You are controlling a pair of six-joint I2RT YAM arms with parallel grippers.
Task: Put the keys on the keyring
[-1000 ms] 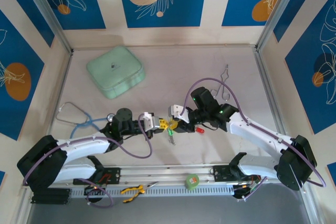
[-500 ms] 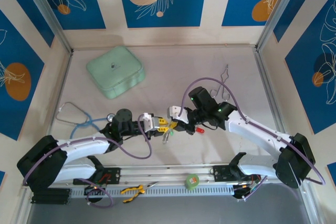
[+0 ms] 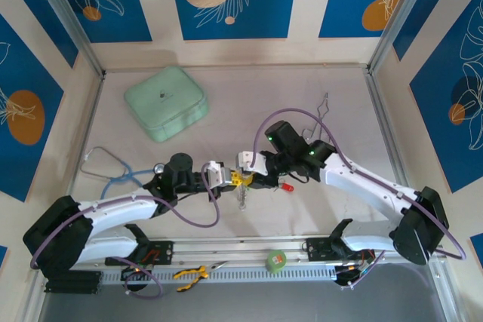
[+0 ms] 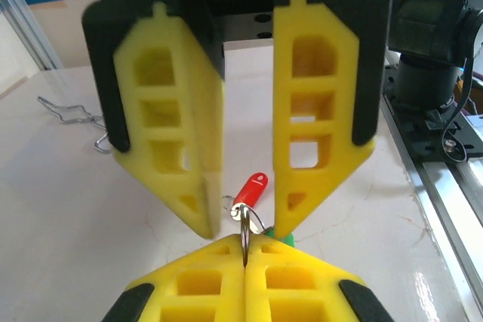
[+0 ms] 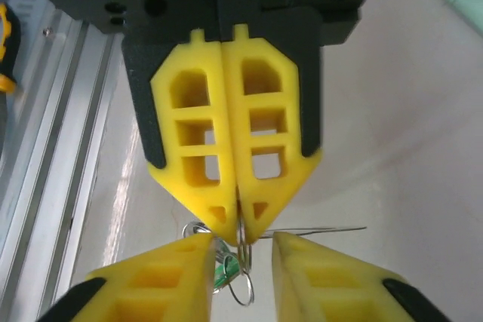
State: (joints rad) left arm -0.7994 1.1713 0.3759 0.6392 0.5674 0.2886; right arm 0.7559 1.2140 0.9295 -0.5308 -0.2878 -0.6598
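**Thin ring, tiny keys: grip them by the broad parts**

Blue panels painted with leaves stand around a pale counter (image 3: 317, 103). Both arms meet near its middle, well apart from the mint-green case (image 3: 166, 102).

Your left pincer (image 4: 245, 246) is closed on the keyring (image 4: 245, 225), a thin silvery wire ring that it pinches edge-on at the very tips. Your right pincer (image 5: 241, 240) stands open with one finger on each side of the left tips, and it grips nothing.

The green key (image 5: 224, 273) hangs just beside the ring; I cannot tell if it is already threaded. The red key (image 4: 251, 186) shows close behind the ring in the left wrist view.

I judge everything here to be very light, so slipping is the problem, not weight. The ring looks stiff, smooth and springy, and it may turn between the soft pads. Pinch it across the wire and leave its split end free. Take each key by its plastic head, which is broader than the blade, and keep the hole uncovered.
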